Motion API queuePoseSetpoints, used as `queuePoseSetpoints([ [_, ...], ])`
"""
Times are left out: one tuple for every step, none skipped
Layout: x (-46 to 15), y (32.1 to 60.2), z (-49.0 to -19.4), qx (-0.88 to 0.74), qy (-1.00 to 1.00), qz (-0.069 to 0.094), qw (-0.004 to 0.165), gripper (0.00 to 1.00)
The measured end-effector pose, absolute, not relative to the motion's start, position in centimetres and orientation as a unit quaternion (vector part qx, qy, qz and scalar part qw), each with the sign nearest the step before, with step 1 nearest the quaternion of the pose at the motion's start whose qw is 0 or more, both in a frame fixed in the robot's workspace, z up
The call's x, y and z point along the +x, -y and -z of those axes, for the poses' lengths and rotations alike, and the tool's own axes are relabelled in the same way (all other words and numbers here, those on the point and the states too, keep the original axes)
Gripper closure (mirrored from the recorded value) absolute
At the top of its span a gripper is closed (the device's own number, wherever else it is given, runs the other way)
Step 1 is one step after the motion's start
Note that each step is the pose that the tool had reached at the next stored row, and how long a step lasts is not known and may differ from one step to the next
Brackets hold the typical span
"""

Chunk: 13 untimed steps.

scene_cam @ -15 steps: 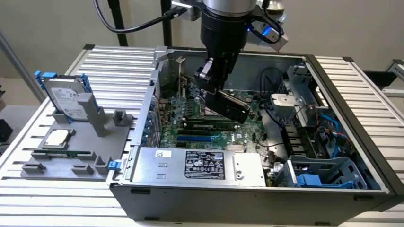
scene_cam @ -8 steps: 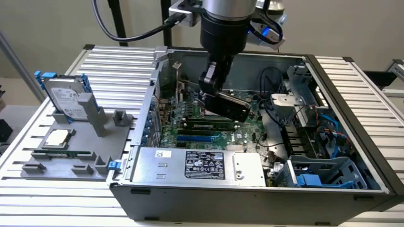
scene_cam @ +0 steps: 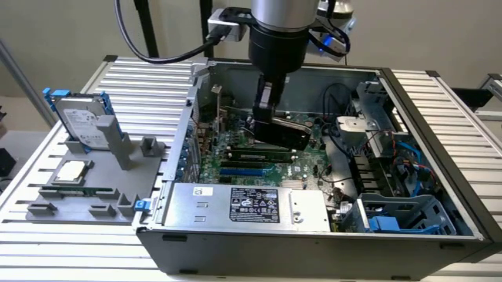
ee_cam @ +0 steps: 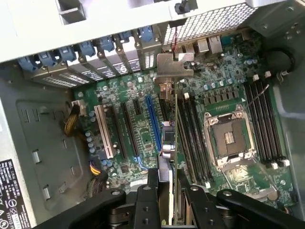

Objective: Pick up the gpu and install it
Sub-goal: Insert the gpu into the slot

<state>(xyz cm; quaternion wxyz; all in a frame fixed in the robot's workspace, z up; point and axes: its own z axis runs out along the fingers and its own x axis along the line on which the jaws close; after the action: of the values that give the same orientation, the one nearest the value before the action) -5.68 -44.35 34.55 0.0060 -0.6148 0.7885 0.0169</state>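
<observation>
Above the motherboard (ee_cam: 139, 133), the gpu (ee_cam: 174, 67) was seen edge-on in the wrist view, so both its faces were hidden. The slot beneath it was covered, and whether its lower edge touched the motherboard could not be told. The gripper (ee_cam: 171, 188), clamped on the gpu, was cut off by the frame edge. In the exterior view, the arm (scene_cam: 278, 23) over the motherboard was cropped, and the power supply label (scene_cam: 255, 205) beside the motherboard was printed too small to be read.

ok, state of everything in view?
gpu: held edge-on over the motherboard
gripper: shut on the gpu
case: side open
processor socket: empty
hard drive: stood on edge in the grey holder
memory stick: on edge in the holder
</observation>
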Motion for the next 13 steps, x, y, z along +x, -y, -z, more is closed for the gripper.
queuePoseSetpoints([
  [-5.7, 44.3, -34.4, -0.622, -0.782, -0.017, 0.006, 1.00],
  [-5.7, 44.3, -34.4, -0.629, -0.777, -0.017, 0.006, 1.00],
  [-5.7, 44.3, -34.2, -0.637, -0.771, -0.017, 0.006, 1.00],
  [-5.7, 44.3, -34.1, -0.644, -0.765, -0.017, 0.005, 1.00],
  [-5.7, 44.3, -34.0, -0.651, -0.759, -0.017, 0.005, 1.00],
  [-5.7, 44.3, -33.9, -0.658, -0.753, -0.017, 0.005, 1.00],
  [-5.7, 44.3, -33.8, -0.665, -0.747, -0.017, 0.005, 1.00],
  [-5.7, 44.3, -33.6, -0.672, -0.740, -0.017, 0.005, 1.00],
  [-5.7, 44.3, -33.5, -0.678, -0.735, -0.017, 0.005, 1.00],
  [-5.7, 44.3, -33.3, -0.684, -0.729, -0.017, 0.005, 1.00],
  [-5.7, 44.3, -33.1, -0.688, -0.725, -0.017, 0.005, 1.00],
  [-5.9, 44.3, -32.9, -0.691, -0.723, -0.017, 0.006, 1.00],
  [-6.0, 44.3, -32.8, -0.692, -0.721, -0.018, 0.007, 1.00],
])
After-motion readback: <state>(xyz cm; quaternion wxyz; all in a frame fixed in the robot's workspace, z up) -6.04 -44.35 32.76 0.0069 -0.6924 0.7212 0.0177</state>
